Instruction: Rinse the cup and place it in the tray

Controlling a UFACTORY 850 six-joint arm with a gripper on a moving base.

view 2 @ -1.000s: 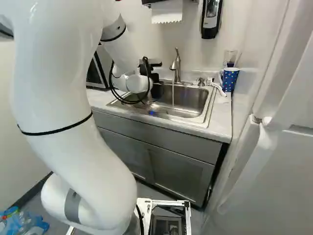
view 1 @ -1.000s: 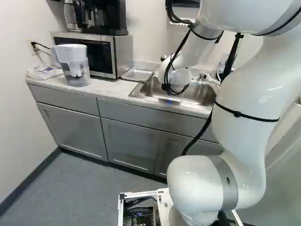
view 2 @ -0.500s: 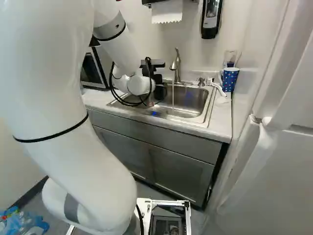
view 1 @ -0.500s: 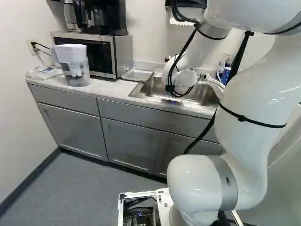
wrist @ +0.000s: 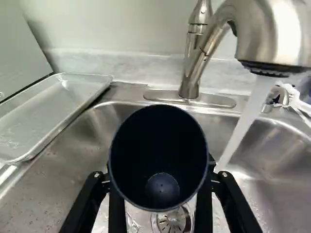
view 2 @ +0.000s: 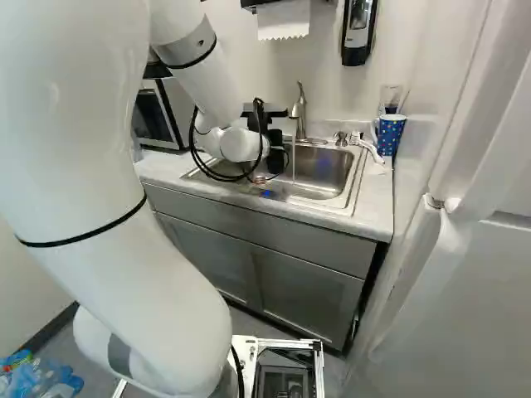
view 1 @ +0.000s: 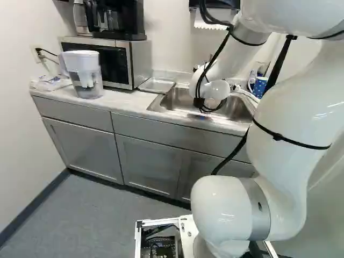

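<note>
In the right base view my gripper (view 2: pixel 275 152) is over the sink (view 2: pixel 328 170), left of the running water. The wrist view shows the gripper (wrist: pixel 161 180) shut on a dark cup (wrist: pixel 158 145), one finger at either side, its open mouth facing the camera. Water (wrist: pixel 247 116) falls from the faucet (wrist: pixel 277 34) beside the cup, apart from its rim as seen here. The metal tray (wrist: pixel 48 111) lies on the counter beside the sink, across from the stream; its surface that shows is bare. The drain (wrist: pixel 172 221) is partly hidden behind the cup.
A blue dotted mug (view 2: pixel 388 134) and a white brush (view 2: pixel 366 147) are at the sink's right end. A microwave (view 1: pixel 102 62) and a water pitcher (view 1: pixel 86 75) stand left of the tray. A soap dispenser (view 2: pixel 358 33) hangs on the wall.
The arm's wrist has shifted to the right over the sink, nearer the running water, carrying the held cup along. The base has stayed still.
</note>
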